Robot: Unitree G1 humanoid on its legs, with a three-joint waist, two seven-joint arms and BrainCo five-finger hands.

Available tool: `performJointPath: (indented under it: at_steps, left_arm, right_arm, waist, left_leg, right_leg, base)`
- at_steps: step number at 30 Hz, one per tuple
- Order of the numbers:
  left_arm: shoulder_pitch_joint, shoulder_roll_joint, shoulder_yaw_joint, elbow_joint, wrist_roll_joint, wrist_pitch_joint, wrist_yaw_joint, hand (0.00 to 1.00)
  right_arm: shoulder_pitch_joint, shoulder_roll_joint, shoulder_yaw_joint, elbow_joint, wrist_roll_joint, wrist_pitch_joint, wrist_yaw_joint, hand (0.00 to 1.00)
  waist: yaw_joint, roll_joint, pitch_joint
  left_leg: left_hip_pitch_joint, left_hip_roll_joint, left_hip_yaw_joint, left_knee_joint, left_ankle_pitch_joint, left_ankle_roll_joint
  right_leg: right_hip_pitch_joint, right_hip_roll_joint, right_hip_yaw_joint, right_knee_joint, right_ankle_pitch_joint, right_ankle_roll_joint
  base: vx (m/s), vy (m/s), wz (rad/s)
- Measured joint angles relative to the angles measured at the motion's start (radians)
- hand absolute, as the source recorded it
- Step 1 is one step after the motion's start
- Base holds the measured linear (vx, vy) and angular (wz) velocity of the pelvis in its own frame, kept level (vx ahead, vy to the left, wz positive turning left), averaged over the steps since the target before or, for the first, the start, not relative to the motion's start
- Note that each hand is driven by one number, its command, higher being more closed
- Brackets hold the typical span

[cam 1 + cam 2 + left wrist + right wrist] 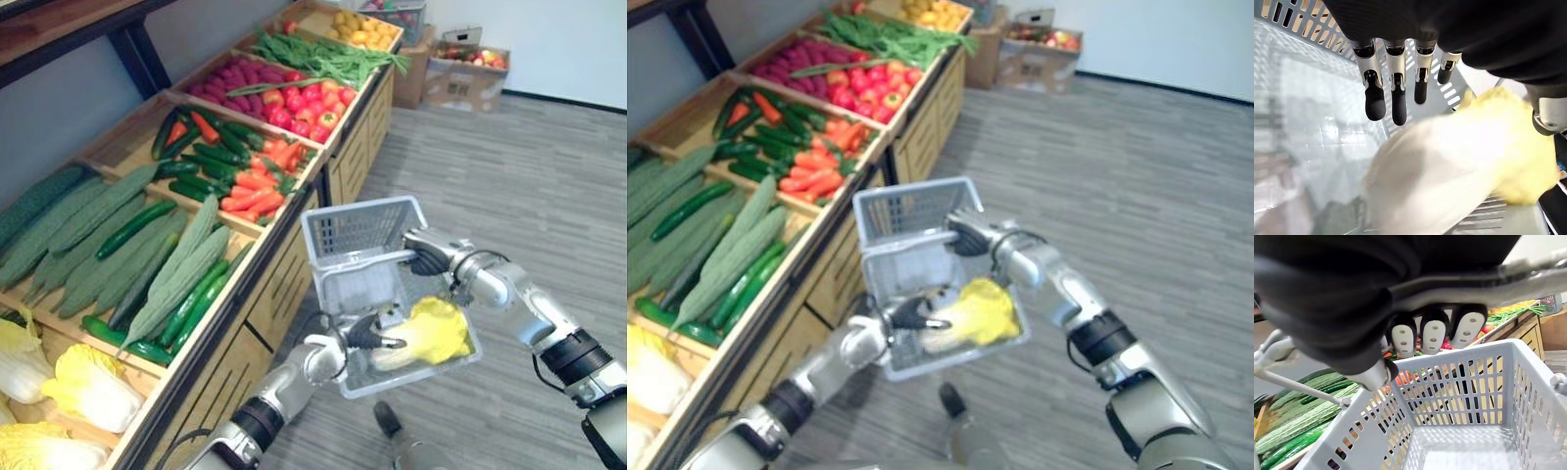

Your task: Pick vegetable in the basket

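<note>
Cabbage point(431, 333) sits in basket point(358, 230), so we lift the open-fingered left hand point(363, 337) straight out while right hand point(428, 257), gripping the handle point(1537, 276), holds level.

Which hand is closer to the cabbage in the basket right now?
Left. The left hand is at the white base of the cabbage inside the basket, fingers straight over it. The right hand grips the handle above, apart from the cabbage.
</note>
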Motion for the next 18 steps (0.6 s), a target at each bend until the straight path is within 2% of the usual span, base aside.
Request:
performJointPath:
  at_steps: [11, 18]
  left_arm:
    - [0.000, -0.033, 0.011, -0.018, -0.002, 0.005, 0.004, 0.00]
    - [0.000, -0.038, -0.020, -0.144, -0.010, 0.004, 0.004, 0.00]
  right_arm:
    - [0.059, 0.005, -0.054, -0.006, -0.003, 0.006, 0.005, 1.00]
    - [0.118, 0.033, -0.138, -0.027, -0.003, 0.011, 0.006, 1.00]
  waist:
    - [0.004, -0.001, 0.002]
    - [0.010, -0.012, 0.011]
  left_leg:
    - [0.003, -0.008, -0.001, -0.011, 0.003, -0.001]
    - [0.003, -0.010, -0.005, -0.010, 0.003, 0.000]
  right_leg:
    - [0.001, -0.002, 0.000, 0.001, 0.000, 0.000]
    - [0.007, -0.005, -0.006, 0.012, 0.000, 0.000]
  base:
    - [-0.05, -0.007, 0.00]
    - [-0.01, -0.003, 0.03]
